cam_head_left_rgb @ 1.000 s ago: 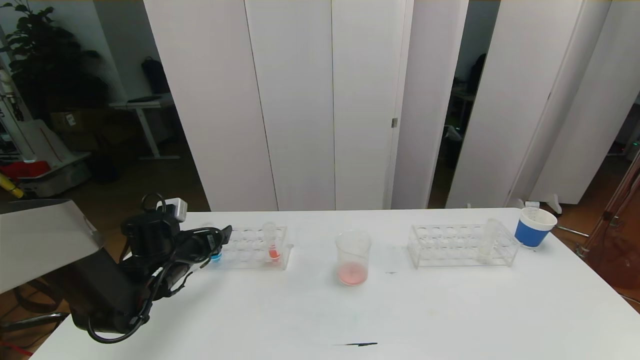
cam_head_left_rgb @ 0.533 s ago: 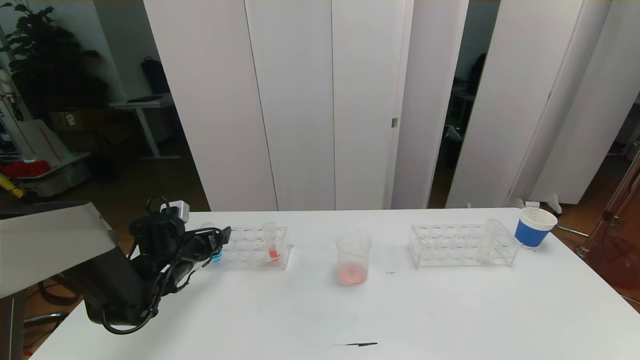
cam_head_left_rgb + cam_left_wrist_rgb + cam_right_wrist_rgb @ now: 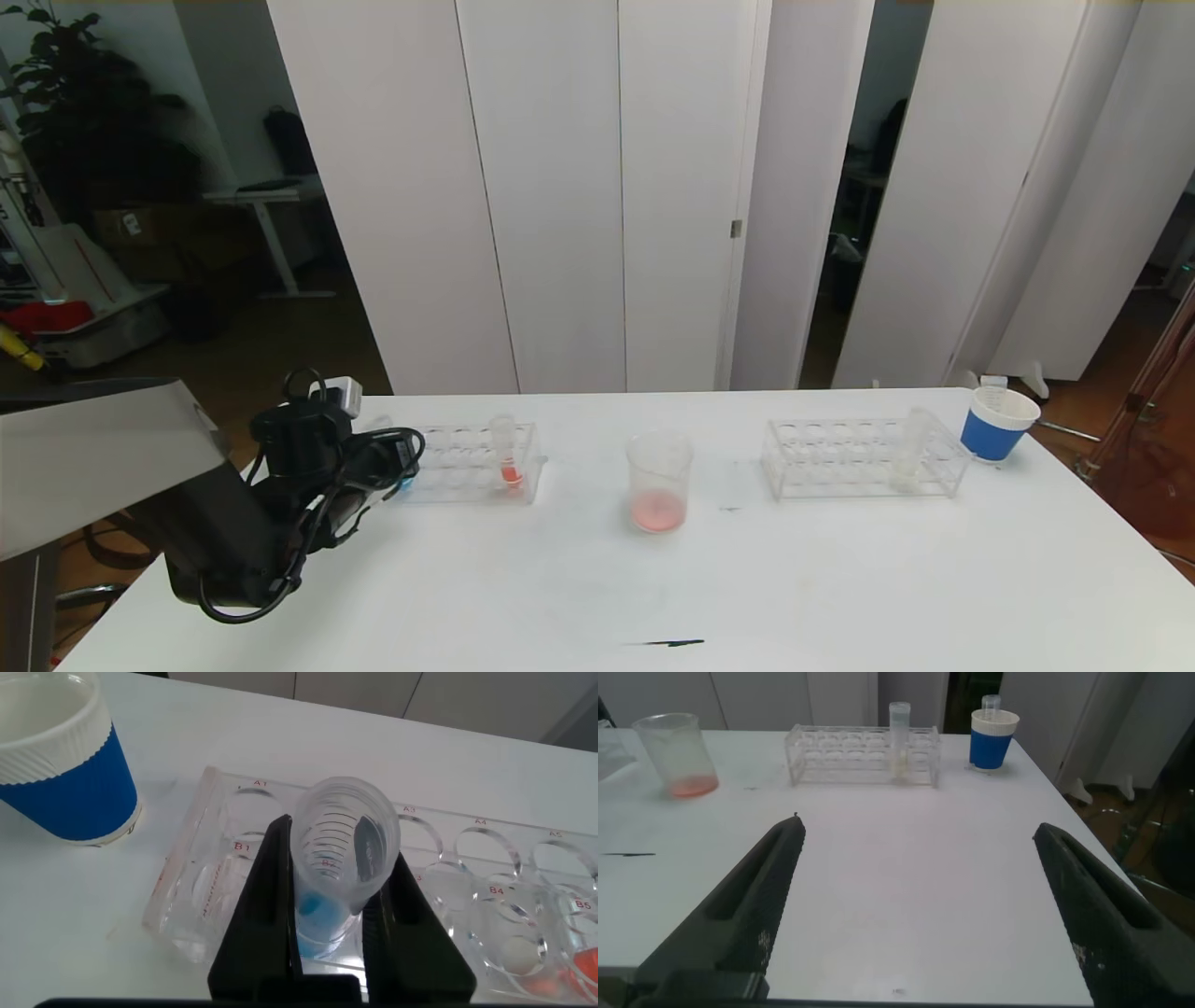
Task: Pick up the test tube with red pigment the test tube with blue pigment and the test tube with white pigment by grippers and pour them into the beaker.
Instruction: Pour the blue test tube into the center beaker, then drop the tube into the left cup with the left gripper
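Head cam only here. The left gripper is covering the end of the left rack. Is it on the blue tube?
Observer: Yes. In the left wrist view the left gripper is shut on the small clear test tube with blue liquid at its bottom.
Operator: Lifted out?
Observer: Not yet. It stands upright in the clear plastic rack, at the rack's end.
Operator: Anything near that end?
Observer: A blue-and-white paper cup stands beside the rack, not touching it.
Operator: Right arm?
Observer: The right gripper is open, low over the white table, holding nothing.
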`<state>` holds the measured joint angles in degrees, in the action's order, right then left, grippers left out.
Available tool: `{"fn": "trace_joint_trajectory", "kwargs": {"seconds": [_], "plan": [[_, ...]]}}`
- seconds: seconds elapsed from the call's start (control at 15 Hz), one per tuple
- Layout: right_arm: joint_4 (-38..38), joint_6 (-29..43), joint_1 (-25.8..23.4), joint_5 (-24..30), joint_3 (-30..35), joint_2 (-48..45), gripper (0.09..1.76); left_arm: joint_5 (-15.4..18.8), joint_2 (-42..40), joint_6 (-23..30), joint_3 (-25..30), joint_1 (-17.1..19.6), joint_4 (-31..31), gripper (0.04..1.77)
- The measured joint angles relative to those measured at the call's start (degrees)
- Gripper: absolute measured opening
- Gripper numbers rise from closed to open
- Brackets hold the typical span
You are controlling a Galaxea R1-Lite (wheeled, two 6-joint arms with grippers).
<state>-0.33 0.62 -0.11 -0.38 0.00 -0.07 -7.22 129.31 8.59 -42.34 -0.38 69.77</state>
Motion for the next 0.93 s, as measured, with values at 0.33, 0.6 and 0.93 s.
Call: {"fn": "trace_joint_trajectory", "kwargs": {"seconds": [0.33,0.6,0.93], "plan": [[0.0,0.0,0.0,0.02,0.0,0.0,1.75,-0.06,-0.11,0.2,-0.07,-0.06,-0.09,0.58],[0.0,0.0,-0.02,0.05,0.0,0.0,1.75,-0.02,-0.67,0.2,-0.35,-0.06,-0.69,0.58],[0.02,0.0,-0.02,0.0,0.0,0.0,1.75,0.2,-3.15,-0.89,-0.35,-0.04,-0.91,0.58]]}}
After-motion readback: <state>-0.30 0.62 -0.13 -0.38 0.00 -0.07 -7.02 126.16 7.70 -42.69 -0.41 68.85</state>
